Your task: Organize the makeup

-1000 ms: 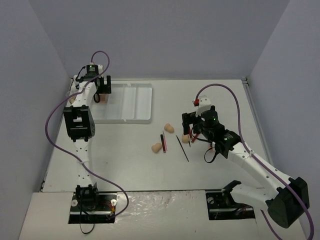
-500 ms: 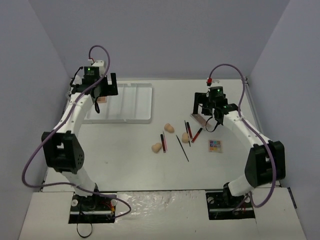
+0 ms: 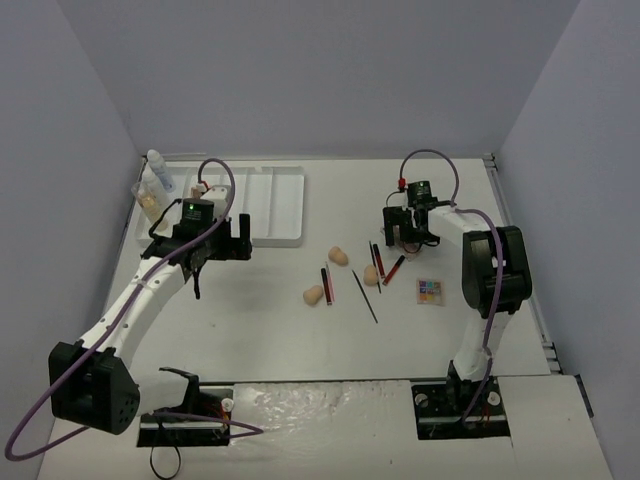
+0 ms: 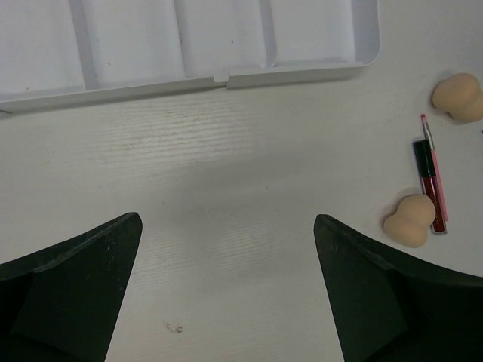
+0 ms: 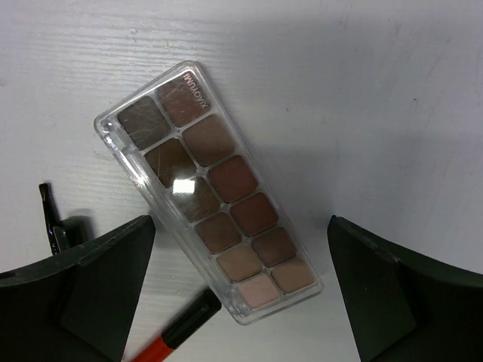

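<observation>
My left gripper point(image 3: 236, 243) point(image 4: 226, 220) is open and empty over bare table just in front of the white tray point(image 3: 270, 205) point(image 4: 226, 74). To its right lie peach sponges point(image 3: 314, 294) point(image 4: 411, 220) point(image 4: 458, 96), a red tube with a black cap point(image 4: 430, 181) and a pink pencil point(image 4: 436, 170). My right gripper point(image 3: 405, 228) point(image 5: 241, 222) is open, its jaws either side of a long brown eyeshadow palette point(image 5: 207, 192) lying flat on the table. A red tube with a black cap point(image 5: 177, 332) lies beside it. A small colourful palette point(image 3: 429, 291) lies near the right arm.
Bottles and a tan-filled tube point(image 3: 153, 185) stand at the tray's left end. More sponges point(image 3: 338, 256) point(image 3: 372, 275) and thin red and black pencils point(image 3: 365, 296) point(image 3: 393, 268) are scattered mid-table. Grey walls close in on three sides.
</observation>
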You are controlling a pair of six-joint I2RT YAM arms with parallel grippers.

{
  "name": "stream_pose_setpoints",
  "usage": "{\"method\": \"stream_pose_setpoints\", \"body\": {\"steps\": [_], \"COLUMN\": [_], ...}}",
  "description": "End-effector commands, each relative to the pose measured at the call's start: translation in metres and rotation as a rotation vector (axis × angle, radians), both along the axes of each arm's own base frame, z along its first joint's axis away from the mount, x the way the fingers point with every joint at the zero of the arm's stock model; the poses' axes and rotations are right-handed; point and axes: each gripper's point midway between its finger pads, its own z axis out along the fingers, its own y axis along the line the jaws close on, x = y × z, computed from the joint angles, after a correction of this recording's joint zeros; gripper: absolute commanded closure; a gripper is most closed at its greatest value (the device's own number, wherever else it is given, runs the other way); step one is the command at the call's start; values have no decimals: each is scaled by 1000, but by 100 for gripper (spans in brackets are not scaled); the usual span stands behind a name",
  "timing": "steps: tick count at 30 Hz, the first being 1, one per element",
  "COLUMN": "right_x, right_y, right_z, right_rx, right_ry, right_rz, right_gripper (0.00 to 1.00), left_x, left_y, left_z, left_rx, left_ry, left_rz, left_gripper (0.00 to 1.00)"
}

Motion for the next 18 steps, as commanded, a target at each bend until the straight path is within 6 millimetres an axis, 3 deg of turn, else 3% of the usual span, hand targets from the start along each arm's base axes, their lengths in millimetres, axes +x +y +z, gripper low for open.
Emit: {"method": "stream_pose_setpoints", "body": {"steps": [1,6,13,18], "right_x": [11,-3,-3,14], "right_y": [1,5,-3,-9], "right_z": [8,-8,-11,5], "right_rx": [-14,30,33,17], "right_ry": [-36,14,23,-27], "right_rz": [107,148,120,106], "right_gripper": [6,17,55,79], "left_x": [10,10,8,8], "left_y": [-2,-2,-12,-15], "left_z": [33,33,29,29], "left_rx": [-2,5,-25,-35], "left_ry": [-122,-126,-106,-98], "left_rz": [13,12,-21,-27], "left_gripper": [3,3,3,3]}}
